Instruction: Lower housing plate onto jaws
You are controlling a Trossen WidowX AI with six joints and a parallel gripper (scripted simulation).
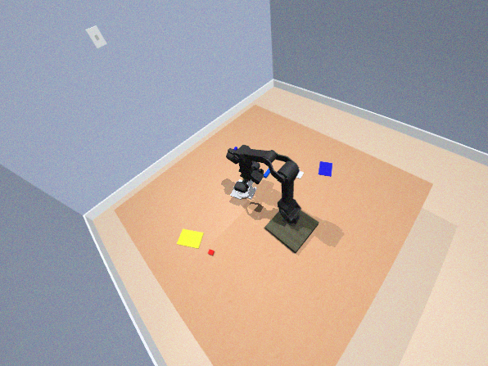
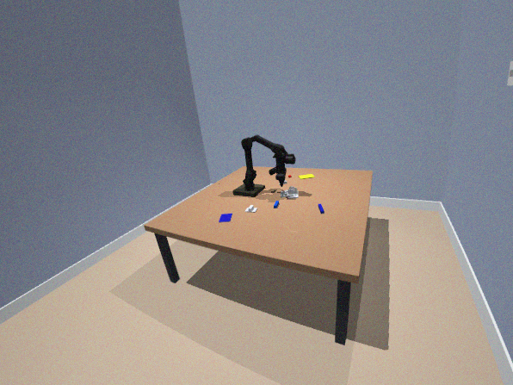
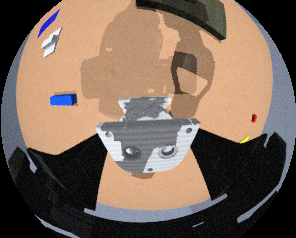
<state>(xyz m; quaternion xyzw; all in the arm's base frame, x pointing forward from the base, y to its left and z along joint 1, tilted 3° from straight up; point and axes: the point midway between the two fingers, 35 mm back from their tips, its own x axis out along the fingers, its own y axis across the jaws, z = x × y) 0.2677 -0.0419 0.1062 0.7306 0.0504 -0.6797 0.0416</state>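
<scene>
The housing plate (image 3: 159, 142) is a light grey plate with two large round holes and small corner holes. It is between the two black fingers in the wrist view. My gripper (image 1: 248, 183) (image 3: 148, 132) is shut on it. The grey-white base assembly (image 1: 237, 193) (image 2: 294, 195) (image 3: 125, 103) stands on the table under the hand. In the wrist view it shows beyond the plate's upper edge, and the plate covers much of it. The jaws and stubs are hidden or too small to tell apart. Whether the plate touches the stubs cannot be told.
A blue block (image 1: 267, 173) (image 2: 276, 204) (image 3: 63, 100) and a white part (image 1: 300, 174) (image 2: 251, 209) (image 3: 51, 43) lie nearby. Also on the table are a blue square (image 1: 325, 169), a dark blue bar (image 2: 321, 208), a yellow square (image 1: 190, 238) and a red cube (image 1: 210, 252).
</scene>
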